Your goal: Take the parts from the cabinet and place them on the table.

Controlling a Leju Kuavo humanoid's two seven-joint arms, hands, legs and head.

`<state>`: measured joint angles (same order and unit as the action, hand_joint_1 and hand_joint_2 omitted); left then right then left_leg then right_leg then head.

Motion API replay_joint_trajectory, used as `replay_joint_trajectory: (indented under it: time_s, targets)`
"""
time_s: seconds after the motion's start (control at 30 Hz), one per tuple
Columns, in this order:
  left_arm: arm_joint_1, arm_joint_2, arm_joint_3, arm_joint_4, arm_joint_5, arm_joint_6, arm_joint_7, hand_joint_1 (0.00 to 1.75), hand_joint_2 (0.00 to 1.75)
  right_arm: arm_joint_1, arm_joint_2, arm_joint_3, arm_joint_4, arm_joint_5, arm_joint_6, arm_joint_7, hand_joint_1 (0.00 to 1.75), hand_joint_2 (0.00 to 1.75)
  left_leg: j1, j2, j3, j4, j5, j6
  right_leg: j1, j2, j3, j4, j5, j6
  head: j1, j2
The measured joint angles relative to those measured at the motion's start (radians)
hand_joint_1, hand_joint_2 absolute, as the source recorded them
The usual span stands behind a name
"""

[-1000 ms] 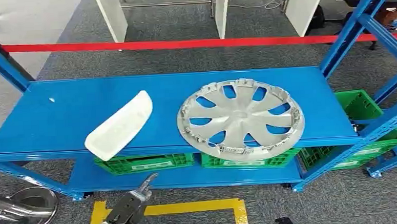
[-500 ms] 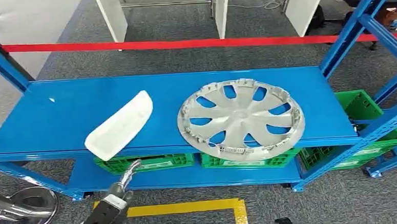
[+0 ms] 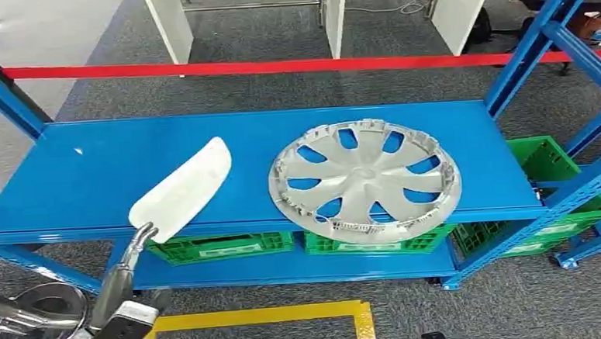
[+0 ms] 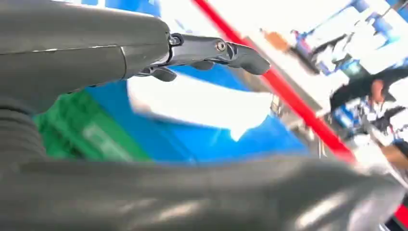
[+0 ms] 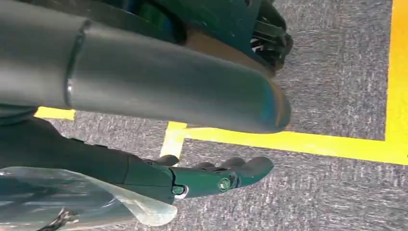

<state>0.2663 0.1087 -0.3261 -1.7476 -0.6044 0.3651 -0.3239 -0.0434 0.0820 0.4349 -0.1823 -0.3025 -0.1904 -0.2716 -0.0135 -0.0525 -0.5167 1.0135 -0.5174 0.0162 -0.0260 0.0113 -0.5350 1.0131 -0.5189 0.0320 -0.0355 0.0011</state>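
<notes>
**Left hand closes in on the white part at the shelf's front edge**

Here's the left hand, up from about seven o'clock in the head view, fingers stretched long and apart, holding nothing. The fingertips sit right at the lip of the blue shelf, just beside the low end of the white part; whether they touch it, I can't tell. From the left wrist view the fingers reach out straight above that same pale shape, blurred but plainly close.

The white part is a long, smooth, rounded shell, matte like moulded plastic, lying diagonally with one end poking toward the front edge at seven o'clock. That overhang looks like the natural place to take it, and the flat, extended hand suits sliding under or around a slim curved piece.

At three o'clock from it, well apart, lies the silver wheel cover: a round, spoked disc with clips around its rim, its near edge hanging just over the shelf front. Broad and thin, I'd say it'll be the more awkward lift.

Green slotted crates sit on the lower level. The right hand hangs over grey carpet and yellow floor tape, fingers extended, nothing in them.

Both parts are on the cabinet, neither lifted yet
</notes>
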Motion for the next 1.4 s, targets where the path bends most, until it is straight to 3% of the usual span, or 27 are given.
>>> replay_joint_trajectory:
  time_s: [0.13, 0.33, 0.73, 1.4]
  targets:
    - [0.001, -0.008, 0.057, -0.009, -0.098, 0.059, 0.036, 0.00, 1.75, 0.002, 0.000, 0.000, 0.002, 0.003, 0.002, 0.001, 0.00, 0.00, 0.000, 0.000, 0.000, 0.000, 0.000, 0.000, 0.000, 0.000, 0.000, 0.000, 0.000, 0.000, 0.000, 0.000]
    - [-0.007, -0.018, 0.136, -0.001, -0.179, 0.089, 0.071, 0.00, 1.75, 0.002, 0.000, 0.000, 0.003, 0.010, 0.005, 0.002, 0.00, 0.00, 0.000, 0.000, 0.000, 0.000, 0.000, 0.000, 0.000, 0.000, 0.000, 0.000, 0.000, 0.000, 0.000, 0.000]
    - [-0.031, -0.029, 0.194, 0.042, -0.215, 0.092, 0.098, 0.00, 1.75, 0.001, 0.000, 0.000, 0.003, 0.019, 0.008, 0.002, 0.00, 0.00, 0.000, 0.000, 0.000, 0.000, 0.000, 0.000, 0.000, 0.000, 0.000, 0.000, 0.000, 0.000, 0.000, 0.000]
    - [-0.255, -0.022, 0.220, 0.344, -0.352, 0.031, 0.196, 0.00, 1.75, -0.006, 0.000, 0.001, 0.004, 0.040, 0.031, 0.027, 0.00, 0.00, 0.000, 0.000, 0.000, 0.000, 0.000, 0.000, 0.000, 0.001, 0.000, -0.001, 0.001, 0.002, 0.000, 0.000]
